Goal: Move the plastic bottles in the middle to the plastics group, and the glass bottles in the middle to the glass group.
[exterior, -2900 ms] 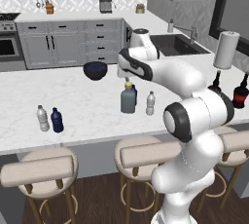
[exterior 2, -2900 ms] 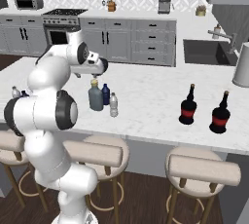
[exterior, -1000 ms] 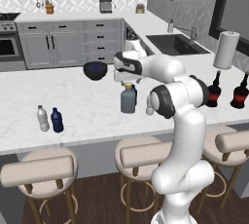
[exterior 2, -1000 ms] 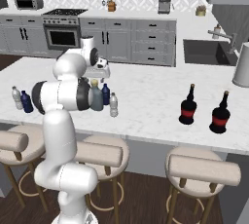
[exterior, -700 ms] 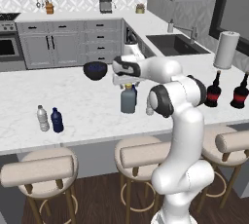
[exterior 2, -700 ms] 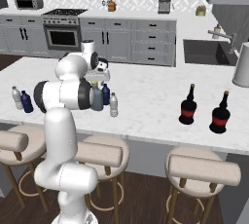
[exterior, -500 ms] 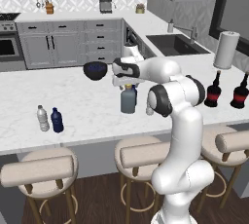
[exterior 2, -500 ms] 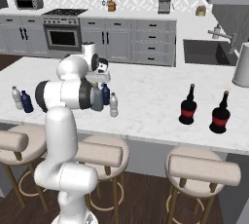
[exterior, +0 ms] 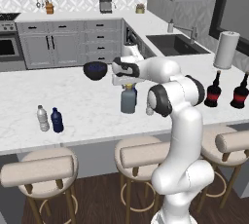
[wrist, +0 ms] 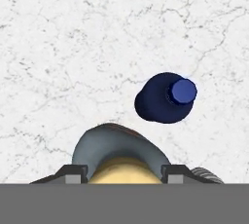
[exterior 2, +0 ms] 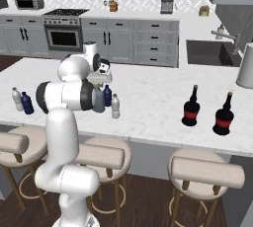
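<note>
The grey-blue glass bottle (exterior: pixel 128 101) (exterior 2: pixel 99 101) stands mid-counter, and from above its tan cap (wrist: pixel 124 169) fills the space under the hand. My gripper (exterior: pixel 127 83) (exterior 2: pixel 99 79) (wrist: pixel 124 172) is down over its neck, one fingertip (wrist: pixel 73 172) pressed against each side of the cap with no gap showing. Just behind it stands the small dark blue plastic bottle (wrist: pixel 165 97) (exterior 2: pixel 107 95), and the small clear one (exterior 2: pixel 115 106) (exterior: pixel 148 109) is beside it. The plastics group (exterior: pixel 50 119) (exterior 2: pixel 21 101) stands at the counter's left. The red-labelled glass group (exterior: pixel 226 90) (exterior 2: pixel 206 111) stands at the right.
A dark bowl (exterior: pixel 95 70) sits on the counter behind the middle bottles. A white paper-towel roll (exterior: pixel 226 50) stands near the sink (exterior: pixel 175 44). Stools (exterior: pixel 146 156) line the counter's near edge. Bare marble (exterior 2: pixel 148 97) lies between the middle bottles and the glass group.
The hand has sunk a little onto the grey-blue bottle's neck, and the jaws have come in from wide open to the cap's sides. The bottles stand where they were.
</note>
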Robot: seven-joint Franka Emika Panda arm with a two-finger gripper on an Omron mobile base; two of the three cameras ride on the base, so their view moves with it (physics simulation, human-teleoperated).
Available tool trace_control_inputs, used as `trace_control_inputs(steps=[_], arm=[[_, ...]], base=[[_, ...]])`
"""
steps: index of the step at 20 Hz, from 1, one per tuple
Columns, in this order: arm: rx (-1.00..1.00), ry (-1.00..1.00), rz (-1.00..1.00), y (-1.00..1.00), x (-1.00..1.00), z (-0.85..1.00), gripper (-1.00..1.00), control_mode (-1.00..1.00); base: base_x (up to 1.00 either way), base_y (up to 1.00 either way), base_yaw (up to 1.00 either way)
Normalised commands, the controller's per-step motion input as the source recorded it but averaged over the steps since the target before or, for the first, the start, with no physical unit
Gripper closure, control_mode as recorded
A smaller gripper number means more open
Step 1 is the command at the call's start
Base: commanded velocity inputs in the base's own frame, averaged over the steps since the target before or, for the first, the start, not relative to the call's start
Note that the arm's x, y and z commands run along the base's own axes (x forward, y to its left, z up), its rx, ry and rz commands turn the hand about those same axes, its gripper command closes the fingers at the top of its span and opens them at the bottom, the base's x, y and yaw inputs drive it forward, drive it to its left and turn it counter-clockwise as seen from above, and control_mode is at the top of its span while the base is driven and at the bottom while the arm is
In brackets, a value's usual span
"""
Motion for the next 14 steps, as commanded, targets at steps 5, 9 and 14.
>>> trace_control_inputs(steps=[5,9,14], arm=[[0.00,-0.06,0.00,0.00,-0.17,0.20,1.00,-1.00],[0.00,-0.10,0.01,0.03,-0.45,0.68,1.00,-1.00],[0.00,-0.04,0.08,0.00,-0.89,0.77,1.00,-1.00]], base=[[0.00,0.00,0.00],[0.00,0.00,0.00],[0.00,0.00,0.00]])
